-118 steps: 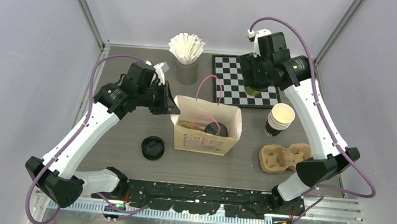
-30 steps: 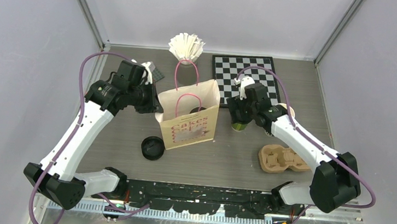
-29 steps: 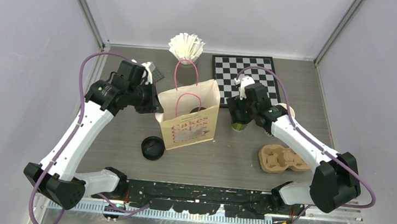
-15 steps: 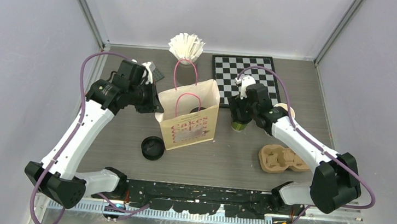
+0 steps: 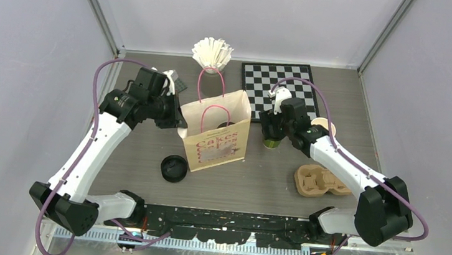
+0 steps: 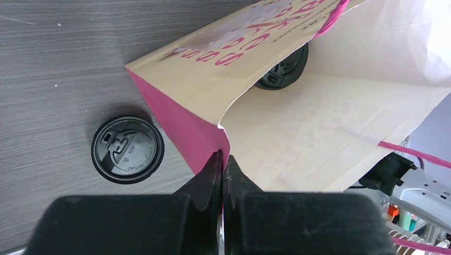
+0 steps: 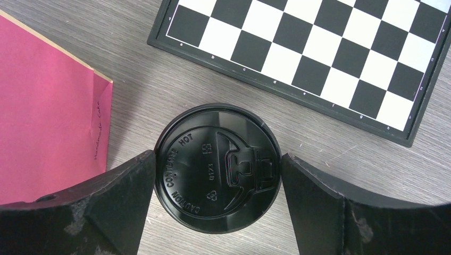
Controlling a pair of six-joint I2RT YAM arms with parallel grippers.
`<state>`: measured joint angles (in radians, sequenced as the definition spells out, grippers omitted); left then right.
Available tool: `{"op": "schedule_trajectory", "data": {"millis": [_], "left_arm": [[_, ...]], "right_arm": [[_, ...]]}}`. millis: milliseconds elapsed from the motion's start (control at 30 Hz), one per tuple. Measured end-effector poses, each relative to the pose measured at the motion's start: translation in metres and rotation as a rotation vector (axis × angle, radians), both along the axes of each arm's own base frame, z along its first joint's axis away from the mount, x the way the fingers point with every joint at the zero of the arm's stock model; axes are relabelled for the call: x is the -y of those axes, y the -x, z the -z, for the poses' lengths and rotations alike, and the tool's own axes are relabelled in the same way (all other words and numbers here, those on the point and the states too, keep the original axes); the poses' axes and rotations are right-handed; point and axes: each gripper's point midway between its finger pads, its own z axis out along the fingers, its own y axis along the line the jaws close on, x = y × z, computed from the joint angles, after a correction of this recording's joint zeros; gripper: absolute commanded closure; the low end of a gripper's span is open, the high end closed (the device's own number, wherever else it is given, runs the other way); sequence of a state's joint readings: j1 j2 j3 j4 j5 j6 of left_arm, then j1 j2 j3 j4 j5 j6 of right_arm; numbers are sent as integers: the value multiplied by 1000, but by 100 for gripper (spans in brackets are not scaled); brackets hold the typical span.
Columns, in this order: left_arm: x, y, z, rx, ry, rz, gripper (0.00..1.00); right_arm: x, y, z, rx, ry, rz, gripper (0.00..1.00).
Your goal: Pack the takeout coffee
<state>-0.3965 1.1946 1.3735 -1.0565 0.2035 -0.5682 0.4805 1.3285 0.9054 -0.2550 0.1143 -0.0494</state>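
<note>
A takeout coffee cup [image 5: 270,143] with an olive wall and black lid [image 7: 217,159] stands on the table just right of the cream paper bag [image 5: 213,135]. My right gripper [image 7: 218,166] sits over it, one finger tight against each side of the lid. My left gripper [image 6: 222,156] is shut on the bag's top corner edge [image 6: 213,135] and holds the bag upright and open. A second black lid [image 6: 282,66] shows inside the bag. In the top view my left gripper [image 5: 176,118] is at the bag's left edge, my right gripper [image 5: 271,130] above the cup.
A loose black lid [image 5: 174,168] lies on the table in front of the bag. A chessboard [image 5: 280,89] lies behind the cup. A brown pulp carrier [image 5: 321,179] sits front right. A holder of white packets [image 5: 212,52] stands behind the bag.
The bag now stands upright and open. My right arm brought the cup from the chessboard down beside the bag. In the last second both arms barely moved.
</note>
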Motion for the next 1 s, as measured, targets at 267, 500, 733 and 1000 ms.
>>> {"op": "schedule_trajectory", "data": {"millis": [267,500,733,1000], "left_arm": [[0,0,-1,-2,2,2,100],[1,0,0,-5,4,4,100],[1,0,-1,-4,4,5,100],[1,0,-1,-5,5,6,100]], "right_arm": [[1,2,-1,-1,2,-2,6],[2,4,-2,-14,10,-8,5],[4,1,-7,-10,7,-1,5],[3,3,-6,-19,1,-11,6]]}}
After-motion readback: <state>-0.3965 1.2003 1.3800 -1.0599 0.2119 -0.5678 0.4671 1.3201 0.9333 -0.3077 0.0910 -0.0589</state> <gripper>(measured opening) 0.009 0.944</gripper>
